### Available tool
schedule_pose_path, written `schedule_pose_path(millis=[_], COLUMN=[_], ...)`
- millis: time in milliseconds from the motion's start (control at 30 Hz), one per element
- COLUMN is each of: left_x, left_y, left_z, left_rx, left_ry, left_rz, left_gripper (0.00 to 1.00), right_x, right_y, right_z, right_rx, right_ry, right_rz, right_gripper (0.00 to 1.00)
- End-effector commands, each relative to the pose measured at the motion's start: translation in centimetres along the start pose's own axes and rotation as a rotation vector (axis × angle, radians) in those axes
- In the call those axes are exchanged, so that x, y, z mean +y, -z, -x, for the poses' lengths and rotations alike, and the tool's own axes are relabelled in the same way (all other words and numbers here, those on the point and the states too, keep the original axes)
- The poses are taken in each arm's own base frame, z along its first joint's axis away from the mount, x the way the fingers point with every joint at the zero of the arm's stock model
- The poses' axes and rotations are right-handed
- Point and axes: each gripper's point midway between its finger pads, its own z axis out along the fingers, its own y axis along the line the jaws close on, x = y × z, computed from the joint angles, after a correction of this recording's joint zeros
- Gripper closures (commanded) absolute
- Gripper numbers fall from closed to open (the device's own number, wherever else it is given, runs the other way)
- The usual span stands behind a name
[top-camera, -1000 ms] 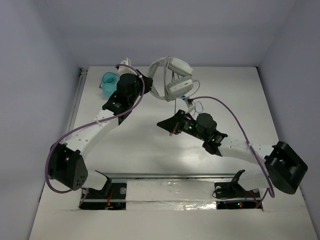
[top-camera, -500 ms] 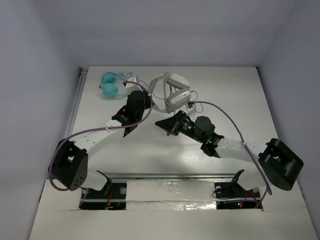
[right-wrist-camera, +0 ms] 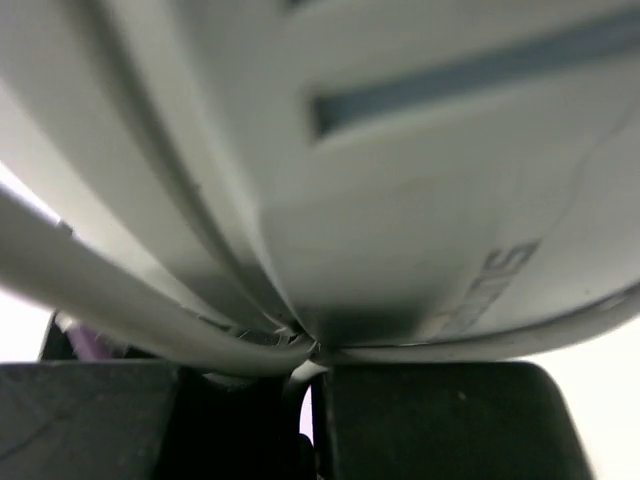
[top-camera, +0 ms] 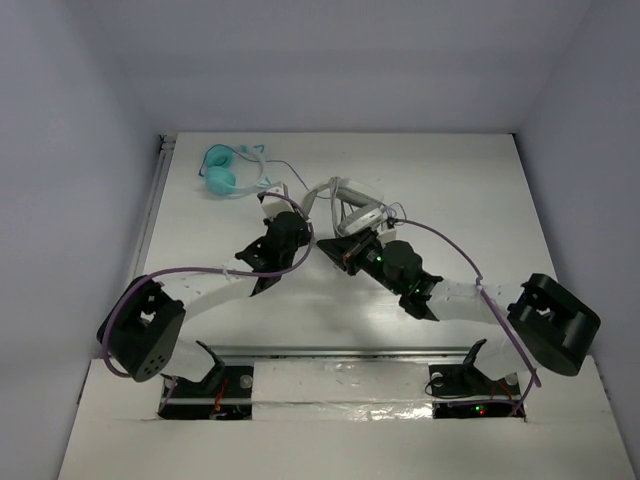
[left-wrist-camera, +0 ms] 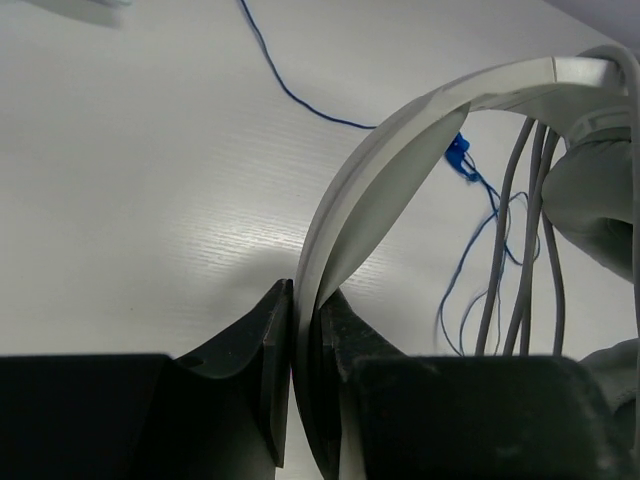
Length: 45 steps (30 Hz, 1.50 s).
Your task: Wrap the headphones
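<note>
Evidently the left arm has drawn back toward its base in the overhead view, and the headphones have come along, now hanging between the left pincer and the right pincer rather than farther out over the tabletop. A teal headset, earlier half hidden by the left arm, lies uncovered well beyond the left pincer

From the left wrist, the left pincer is clamped tight on the white headband, which arches up and away from it; several strands of grey cable hang to its right beside an earcup

From the right wrist, the right pincer is nearly closed, apparently nipping the grey cable just under the headphones' shell

With the set lifted and several strands hanging, winding looks under way
</note>
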Motion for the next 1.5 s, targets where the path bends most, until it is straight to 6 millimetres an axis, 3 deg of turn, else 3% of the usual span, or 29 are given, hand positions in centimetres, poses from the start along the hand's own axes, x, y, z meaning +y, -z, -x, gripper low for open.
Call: schedule_pose_path(millis=[0,133,167,267,333,367,633,800,900,967,1033,1300,1467], left_x=[-3.7,-4.1,-4.2,-4.5,-4.8,-4.8,-5.7,-4.7,-4.5,-4.5,-4.8,-5.3,-4.7], left_y=[0.9,0.8,0.8,0.4,0.3,0.1,-0.2,-0.5,-0.4,-0.4,-0.5,-1.1,-2.2], left_z=[0.8,0.0,-0.1,-1.0,-1.8,-2.1,-4.1,-5.6,-5.7,-5.7,-5.6,-6.3,-7.6], left_rx=[-0.037,-0.019,-0.017,0.023,0.053,0.063,0.145,0.183,0.187,0.188,0.199,0.255,0.310], left_ry=[0.050,0.031,0.012,-0.006,-0.015,-0.018,-0.038,-0.059,-0.060,-0.054,-0.046,-0.042,-0.059], left_rz=[-0.124,-0.139,-0.147,-0.154,-0.172,-0.170,-0.211,-0.182,-0.178,-0.178,-0.187,-0.215,-0.200], left_gripper=[1.00,1.00,1.00,1.00,1.00,1.00,1.00,1.00,1.00,1.00,1.00,1.00,1.00], right_x=[1.0,0.6,1.1,0.3,0.7,0.7,1.1,-0.1,-0.6,-0.1,-1.2,0.9,2.5], right_y=[-0.9,-2.0,-2.2,-2.3,-2.1,-2.1,-2.1,-2.6,-2.6,-2.9,-2.7,-2.7,-2.7], right_z=[2.0,2.1,2.2,2.4,2.4,2.5,3.3,2.6,2.7,2.7,3.1,6.2,6.7], right_rx=[-0.122,-0.140,-0.143,-0.157,-0.153,-0.160,-0.198,-0.165,-0.167,-0.168,-0.186,-0.331,-0.350], right_ry=[-0.090,-0.073,-0.064,-0.034,-0.019,-0.011,0.047,0.064,0.072,0.084,0.104,0.109,0.042], right_rz=[0.044,-0.031,-0.029,-0.093,-0.102,-0.108,-0.194,-0.257,-0.284,-0.292,-0.355,-0.359,-0.312], right_gripper=[0.89,0.86,0.73,0.58,0.54,0.46,0.46,0.43,0.39,0.25,0.23,0.21,0.20])
